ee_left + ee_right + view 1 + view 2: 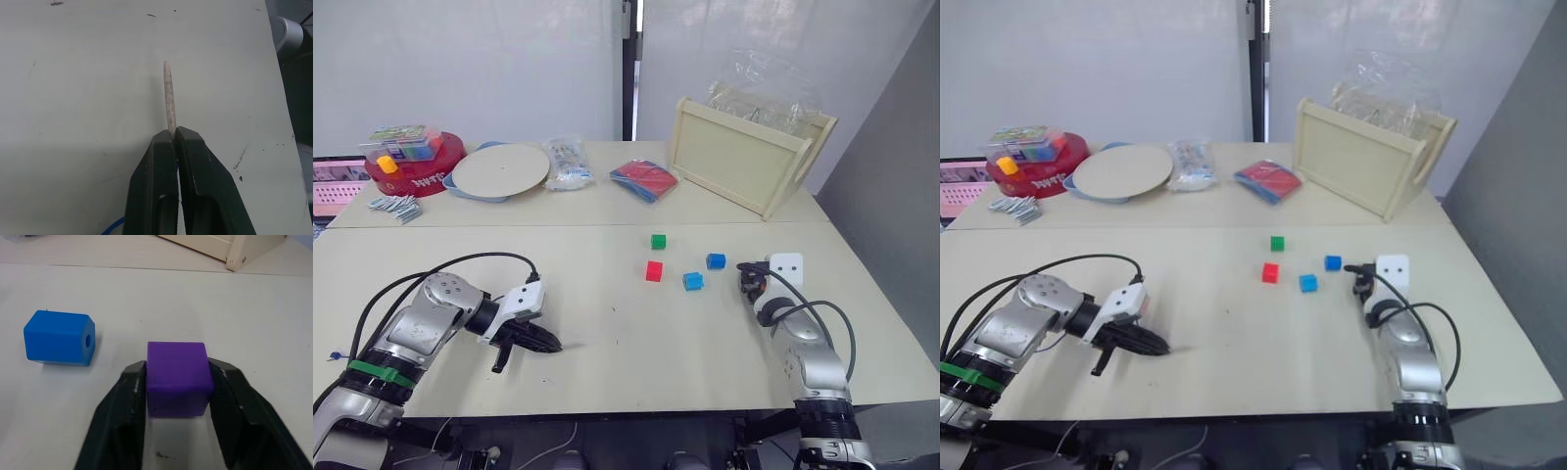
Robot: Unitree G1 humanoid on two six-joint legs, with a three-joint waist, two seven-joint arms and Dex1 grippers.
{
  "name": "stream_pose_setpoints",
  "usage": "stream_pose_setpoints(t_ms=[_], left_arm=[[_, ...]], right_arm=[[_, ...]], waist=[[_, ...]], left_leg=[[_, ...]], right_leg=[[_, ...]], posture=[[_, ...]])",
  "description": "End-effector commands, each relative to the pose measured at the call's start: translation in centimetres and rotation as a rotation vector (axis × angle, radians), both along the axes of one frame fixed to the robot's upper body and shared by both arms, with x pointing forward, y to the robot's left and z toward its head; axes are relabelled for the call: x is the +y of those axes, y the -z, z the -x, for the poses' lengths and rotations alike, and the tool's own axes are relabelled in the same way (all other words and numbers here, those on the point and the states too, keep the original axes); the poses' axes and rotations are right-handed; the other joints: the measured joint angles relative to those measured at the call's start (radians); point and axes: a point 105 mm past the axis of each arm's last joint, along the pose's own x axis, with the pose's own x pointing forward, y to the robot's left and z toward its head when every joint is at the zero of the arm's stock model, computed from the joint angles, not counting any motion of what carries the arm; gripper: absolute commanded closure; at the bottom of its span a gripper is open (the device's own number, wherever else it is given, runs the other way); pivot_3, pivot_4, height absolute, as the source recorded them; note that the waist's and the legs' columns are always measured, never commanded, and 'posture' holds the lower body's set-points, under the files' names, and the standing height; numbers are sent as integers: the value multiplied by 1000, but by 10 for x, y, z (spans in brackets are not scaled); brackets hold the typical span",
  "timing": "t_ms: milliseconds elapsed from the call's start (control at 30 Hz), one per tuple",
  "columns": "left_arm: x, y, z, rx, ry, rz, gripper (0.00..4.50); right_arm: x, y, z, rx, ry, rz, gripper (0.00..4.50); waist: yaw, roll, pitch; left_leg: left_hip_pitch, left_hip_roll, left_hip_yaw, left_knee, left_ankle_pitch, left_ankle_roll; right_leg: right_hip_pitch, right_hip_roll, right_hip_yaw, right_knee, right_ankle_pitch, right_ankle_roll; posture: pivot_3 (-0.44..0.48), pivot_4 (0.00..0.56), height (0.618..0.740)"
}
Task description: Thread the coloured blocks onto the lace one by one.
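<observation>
My left gripper point(548, 345) rests low over the near left of the table, shut on the lace. The lace's pale stiff tip point(169, 95) sticks out past the fingertips, and a bit of its blue cord point(112, 226) trails behind them. My right gripper point(751, 282) at the right is closing on a purple block point(178, 377). Just left of it lies a blue block point(58, 339) with a hole through its end face. Loose on the table between the arms are a green block point(658, 241), a red block point(654, 271), a light blue block point(693, 281) and the blue block point(716, 260).
On the far table stand a wooden crate point(744, 162) with clear plastic bags in it, a red and blue packet point(643, 179), a clear bag point(568, 162), a round pale plate point(501, 168) and a red tub point(416, 162). Black cables loop by each arm.
</observation>
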Motion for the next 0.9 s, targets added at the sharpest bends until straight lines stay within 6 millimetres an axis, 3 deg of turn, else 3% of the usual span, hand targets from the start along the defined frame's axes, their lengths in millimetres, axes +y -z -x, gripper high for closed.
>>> stream_pose_setpoints(t_ms=[33,233,333,433,500,567,633,900], left_arm=[[1,-8,-1,-37,1,0,4500],[1,-7,-1,-41,-1,-1,4500],[1,-8,-1,-45,-4,-2,4500],[1,-9,-3,-48,-6,2,4500],[1,-8,-3,-44,-8,2,4500],[1,-7,-4,-40,-6,-4,4500],[1,-7,-4,-39,-5,-4,4500],[3,-8,-2,-40,-5,-11,4500]], right_arm=[[-4,-18,-2,-75,-4,-8,3352],[-2,-26,5,-124,-3,-17,3352],[7,-41,19,-175,-44,-19,3352],[54,-67,67,-252,-303,-40,3352],[92,-68,104,-217,-536,-119,3352],[124,-55,133,-117,-724,-141,3352],[138,-45,142,-57,-795,-135,3352],[155,6,117,48,-731,-4,3352]], waist=[[0,0,0],[0,0,0],[2,0,0],[6,2,1],[5,2,1],[0,1,1],[-4,0,1],[2,0,1]], left_leg=[[0,0,0,0,0,0],[0,0,0,0,0,0],[0,0,0,0,0,0],[-2,0,-1,0,0,0],[-3,0,-1,-1,0,0],[-3,1,-1,-1,0,0],[-2,1,-1,-1,0,0],[0,0,-1,-1,0,0]], right_leg=[[0,0,0,0,0,0],[0,0,0,0,0,0],[0,0,0,0,0,0],[-1,0,0,0,0,0],[-2,0,-1,1,0,0],[-1,0,-1,0,0,0],[-1,0,0,0,0,0],[0,1,-1,0,0,-1]], posture=[[0,150,740],[0,150,740],[0,150,740],[0,150,740],[0,150,740],[0,150,740],[0,150,740],[0,150,740]])
